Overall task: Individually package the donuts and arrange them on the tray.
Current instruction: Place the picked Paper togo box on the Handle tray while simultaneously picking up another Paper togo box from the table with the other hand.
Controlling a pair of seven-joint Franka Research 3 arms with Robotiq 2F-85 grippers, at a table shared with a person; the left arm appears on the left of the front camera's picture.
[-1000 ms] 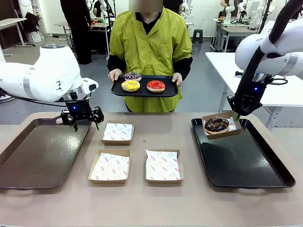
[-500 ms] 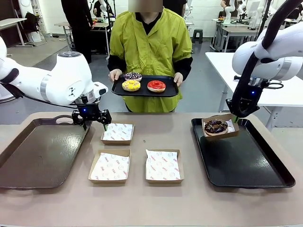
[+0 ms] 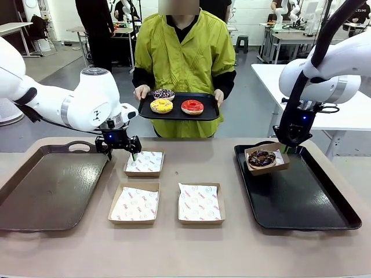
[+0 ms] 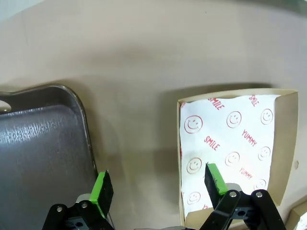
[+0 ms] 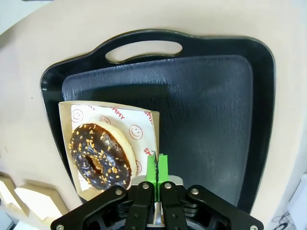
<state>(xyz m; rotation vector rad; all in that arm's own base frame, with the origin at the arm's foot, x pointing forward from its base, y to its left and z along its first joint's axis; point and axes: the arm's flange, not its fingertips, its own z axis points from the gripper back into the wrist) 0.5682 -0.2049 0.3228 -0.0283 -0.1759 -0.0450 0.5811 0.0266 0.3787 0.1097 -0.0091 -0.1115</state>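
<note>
Right end effector [image 5: 157,163] clenched on wall of brown cardboard box [image 3: 268,169] holding chocolate-brown ring donut [image 3: 261,157], over black plastic tray [image 3: 301,202], far-left corner. Left end effector [image 4: 158,184] released. Donut likely soft, light, icing smearable: lift by box.

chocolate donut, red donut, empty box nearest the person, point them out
chocolate donut [image 5: 117,152]: right wrist view, icing beside the hole
red donut [image 3: 186,107]: front view, glaze left of hole
far empty box [image 3: 144,161]: front view, middle of paper lining

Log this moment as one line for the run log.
left gripper: open, over empty box edge | right gripper: shut on donut box rim, over right tray | person: holds small tray with three donuts
</note>
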